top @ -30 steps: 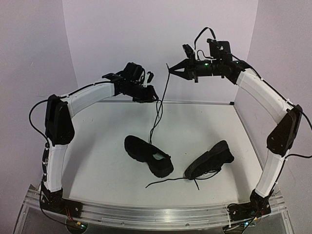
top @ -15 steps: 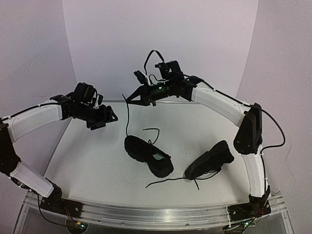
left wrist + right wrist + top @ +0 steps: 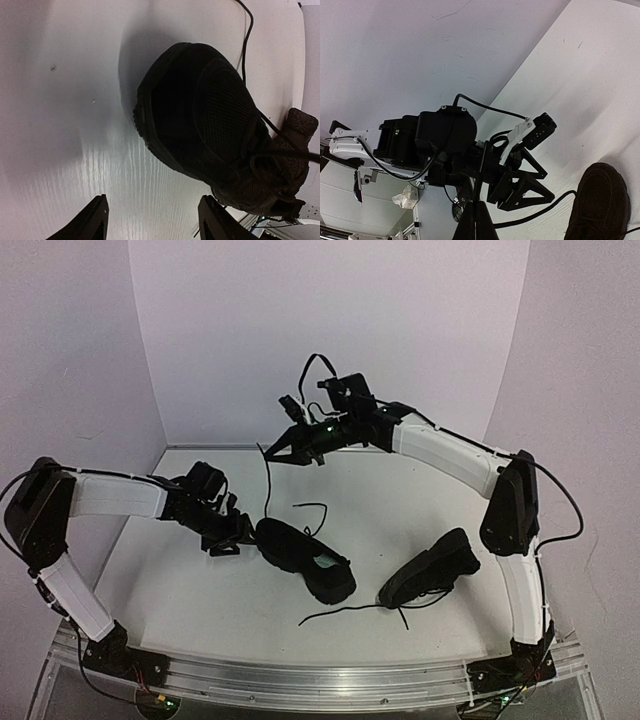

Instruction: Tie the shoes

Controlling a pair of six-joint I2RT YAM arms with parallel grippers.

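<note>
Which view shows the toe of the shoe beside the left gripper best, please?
The left wrist view: the toe fills the frame, mesh and sole edge clear, just beyond the open left gripper. The top external view shows the whole shoe small and featureless. The right wrist view catches only its tip in the lower right corner.

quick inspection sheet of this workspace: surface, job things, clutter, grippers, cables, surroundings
surface: white table, no spills seen
job's things: labelled shoe mid-table, untied, its lace held up; second shoe to its right, laces loose on the table
clutter: nothing seen
grippers: left gripper open, low beside the labelled shoe's toe; right gripper raised, shut on the lace
cables: black cable loops above the right wrist
surroundings: pale walls; metal rail along the near edge
</note>
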